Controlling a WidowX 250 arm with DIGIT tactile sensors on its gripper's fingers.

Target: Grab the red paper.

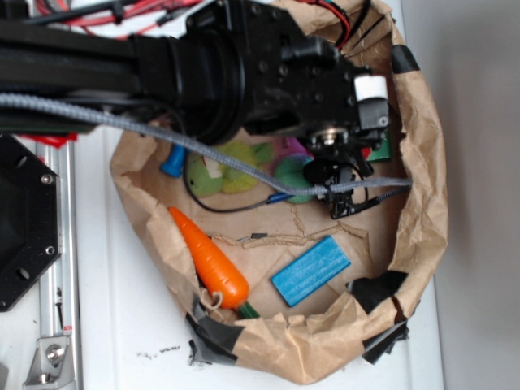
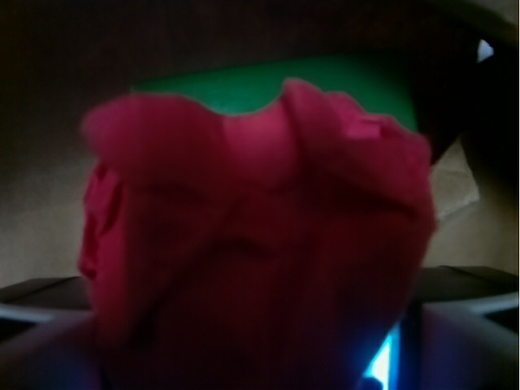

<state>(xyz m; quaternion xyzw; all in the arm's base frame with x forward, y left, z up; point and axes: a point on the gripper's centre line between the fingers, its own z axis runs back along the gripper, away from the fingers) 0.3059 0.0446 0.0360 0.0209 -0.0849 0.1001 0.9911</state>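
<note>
The red paper (image 2: 252,236), a wrinkled wad, fills most of the wrist view and sits right between the two grey fingers (image 2: 41,341) at the bottom corners. A thin bright blue sliver shows between the wad and the right finger. In the exterior view my gripper (image 1: 345,191) hangs low inside the brown paper bag (image 1: 422,203), and the arm hides most of the red paper there. The frames do not show whether the jaws press on the wad.
Inside the bag lie an orange carrot (image 1: 210,260), a blue block (image 1: 310,270), green toys (image 1: 236,171) and a blue piece (image 1: 173,162). A green object (image 2: 244,89) stands behind the wad. The bag's walls rise close around the gripper. A grey cable (image 1: 203,150) crosses the bag.
</note>
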